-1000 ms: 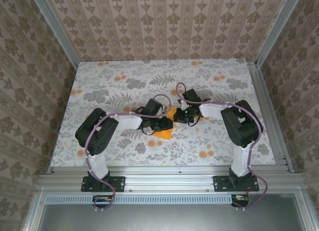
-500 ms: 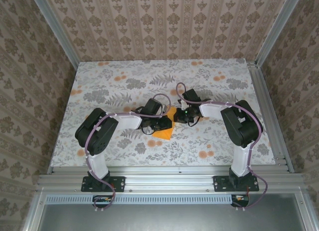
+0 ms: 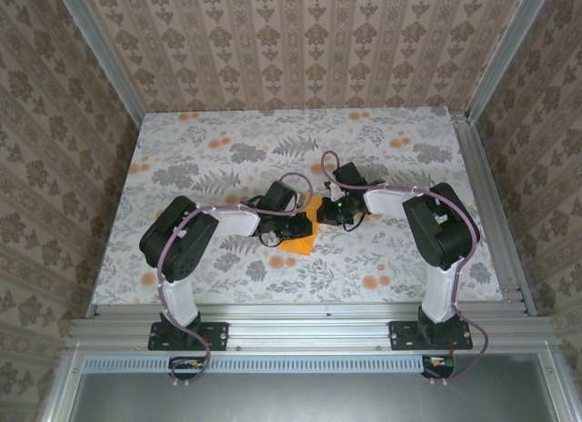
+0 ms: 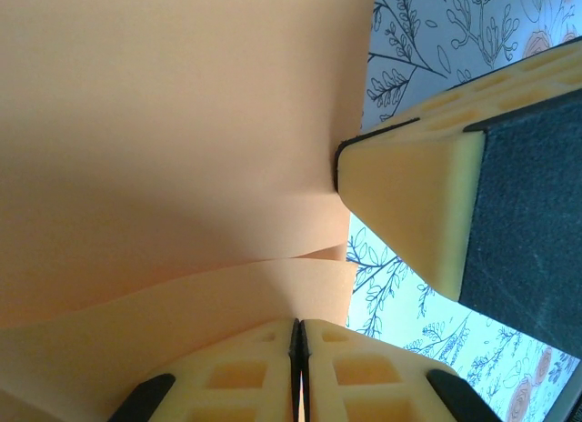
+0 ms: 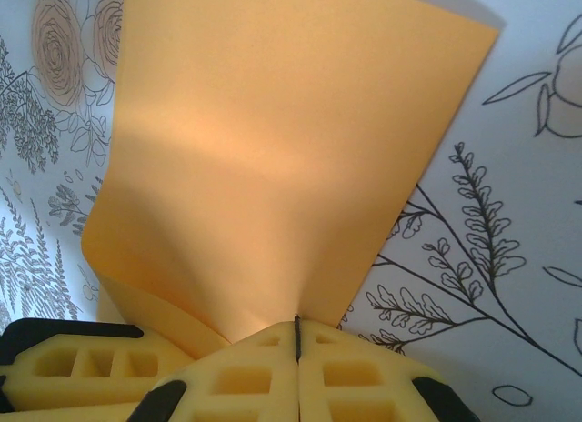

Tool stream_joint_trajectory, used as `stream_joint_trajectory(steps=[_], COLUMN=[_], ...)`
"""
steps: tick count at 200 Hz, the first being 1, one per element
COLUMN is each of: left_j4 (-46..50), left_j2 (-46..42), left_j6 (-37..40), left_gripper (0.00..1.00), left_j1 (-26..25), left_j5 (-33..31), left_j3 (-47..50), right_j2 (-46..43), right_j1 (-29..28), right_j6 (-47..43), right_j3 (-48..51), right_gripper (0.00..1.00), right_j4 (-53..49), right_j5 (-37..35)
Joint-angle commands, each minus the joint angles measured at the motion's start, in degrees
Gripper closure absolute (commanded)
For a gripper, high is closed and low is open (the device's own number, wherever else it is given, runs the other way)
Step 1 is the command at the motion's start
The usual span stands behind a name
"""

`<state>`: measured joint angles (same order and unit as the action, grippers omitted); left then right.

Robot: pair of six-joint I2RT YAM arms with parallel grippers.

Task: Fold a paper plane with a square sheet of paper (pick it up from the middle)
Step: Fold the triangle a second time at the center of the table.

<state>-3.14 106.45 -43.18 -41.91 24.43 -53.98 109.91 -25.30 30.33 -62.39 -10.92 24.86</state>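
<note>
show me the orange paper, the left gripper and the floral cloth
square sheet of paper [image 5: 273, 158], right wrist view, on the middle of its face
left gripper [image 4: 298, 331], left wrist view, where its shut jaws meet on the paper
floral cloth [image 5: 509, 286], right wrist view, bare patch right of the paper

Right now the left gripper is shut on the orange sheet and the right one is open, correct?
Not quite: the right gripper is also shut on the square sheet of paper; the right wrist view shows its fingers closed on the edge. The left gripper is shut, as you said.
</note>
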Motion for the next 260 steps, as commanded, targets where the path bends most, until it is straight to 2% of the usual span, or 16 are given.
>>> stream_joint_trajectory(steps=[1, 61, 138, 191, 260], left_j4=[-0.4, -1.4, -1.7, -0.7, -1.7], left_j2=[2.2, 2.3, 2.1, 2.2, 1.9], left_j6=[1.8, 0.7, 0.5, 1.8, 1.7], left_gripper=[0.88, 0.88, 0.88, 0.88, 0.88], left_j1=[0.3, 0.3, 0.2, 0.2, 0.3], left_j5=[-2.3, -4.5, -4.0, -5.0, -5.0], left_j3=[-0.7, -0.8, 0.6, 1.0, 1.7], right_j2=[0.5, 0.5, -0.1, -3.2, -7.2], right_j1=[0.0, 0.0, 0.0, 0.0, -1.0], right_j6=[-0.4, -0.3, -0.4, -0.4, 2.8], right_j3=[1.6, 2.2, 2.2, 1.9, 4.4], right_gripper=[0.91, 0.92, 0.92, 0.88, 0.9], right_j4=[-2.5, -2.2, -2.4, -3.7, -0.8], right_j5=[1.4, 1.7, 1.4, 0.5, 3.3])
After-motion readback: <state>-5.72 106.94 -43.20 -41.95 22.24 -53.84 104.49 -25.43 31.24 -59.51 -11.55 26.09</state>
